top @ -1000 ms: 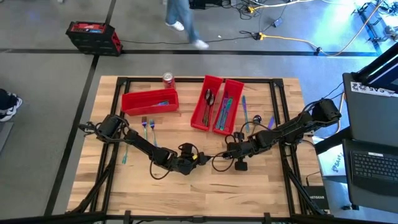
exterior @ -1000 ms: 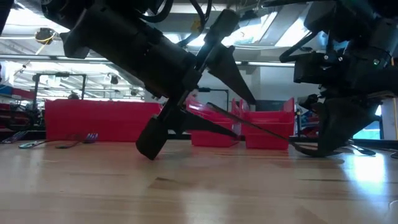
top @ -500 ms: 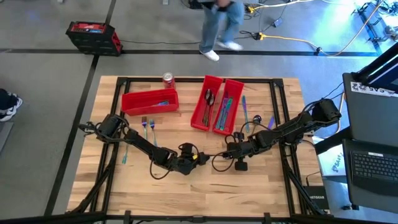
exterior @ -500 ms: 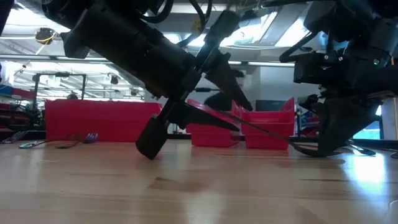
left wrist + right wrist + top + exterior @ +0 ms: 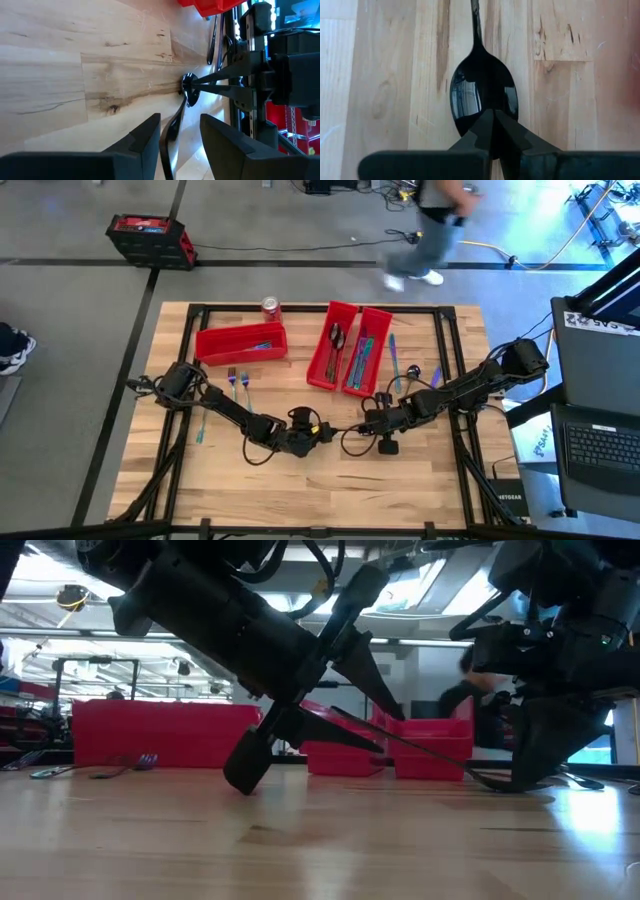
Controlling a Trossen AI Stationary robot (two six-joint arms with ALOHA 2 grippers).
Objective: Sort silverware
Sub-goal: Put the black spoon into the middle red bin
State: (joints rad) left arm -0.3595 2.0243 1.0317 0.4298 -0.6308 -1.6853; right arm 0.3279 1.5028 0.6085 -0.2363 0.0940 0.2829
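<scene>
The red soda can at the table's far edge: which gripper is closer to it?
Left. The left gripper sits mid-table, diagonally below the soda can. The right gripper, shut on the dark spoon, lies farther off toward the right side.

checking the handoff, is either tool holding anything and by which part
A dark spoon is held at one end only: the right tool, shut, pinches the rim of its bowl, and the left tool is closing around the handle but not yet gripping it.
</scene>
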